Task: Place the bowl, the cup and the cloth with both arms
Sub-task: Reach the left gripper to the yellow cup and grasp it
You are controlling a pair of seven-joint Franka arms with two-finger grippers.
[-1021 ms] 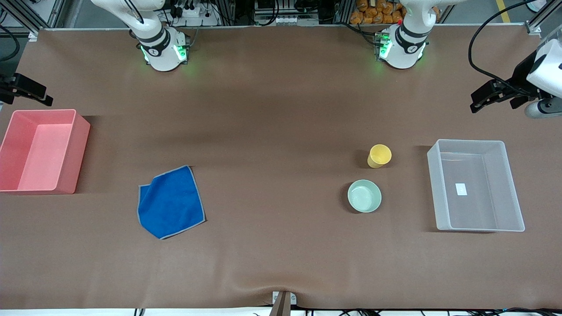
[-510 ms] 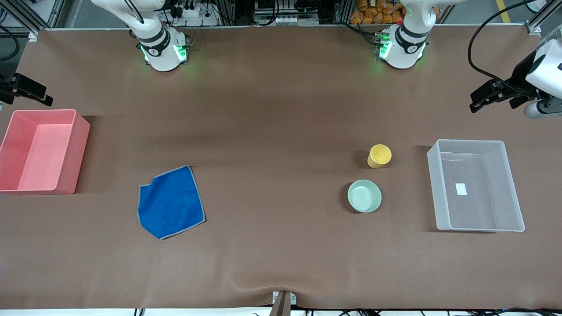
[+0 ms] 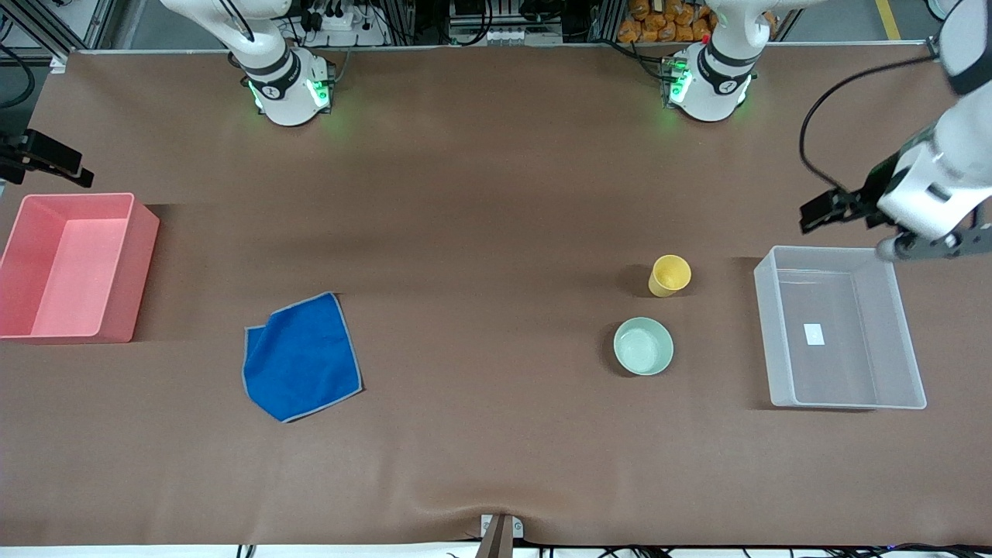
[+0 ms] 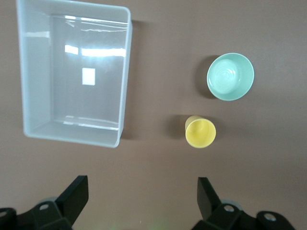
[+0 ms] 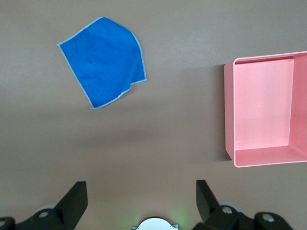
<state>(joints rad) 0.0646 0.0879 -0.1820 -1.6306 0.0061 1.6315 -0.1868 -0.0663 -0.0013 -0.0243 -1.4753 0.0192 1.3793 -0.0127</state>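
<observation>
Nothing placed yet: bowl [image 3: 643, 346], cup [image 3: 669, 275] at its 1 o'clock, cloth [image 3: 301, 356] all on table [image 3: 496, 194], bins empty; left gripper [image 4: 141, 199] spread open near clear bin [image 3: 841, 329], right gripper [image 5: 139, 199] likewise open, waiting by pink bin [image 3: 74, 267].

Table cover [image 3: 480, 217]: matt brown sheet, faintly rippled.
Cloth [image 3: 301, 357]: soft blue fabric, fine nap, grey stitched hem.
Bowl [image 3: 643, 346]: smooth mint, slight sheen.
Cup [image 3: 669, 275]: plain yellow plastic, matt.
Clear bin [image 3: 840, 329]: translucent glossy plastic, glare on floor.
Pink bin [image 3: 71, 266]: opaque smooth plastic, satin.
</observation>
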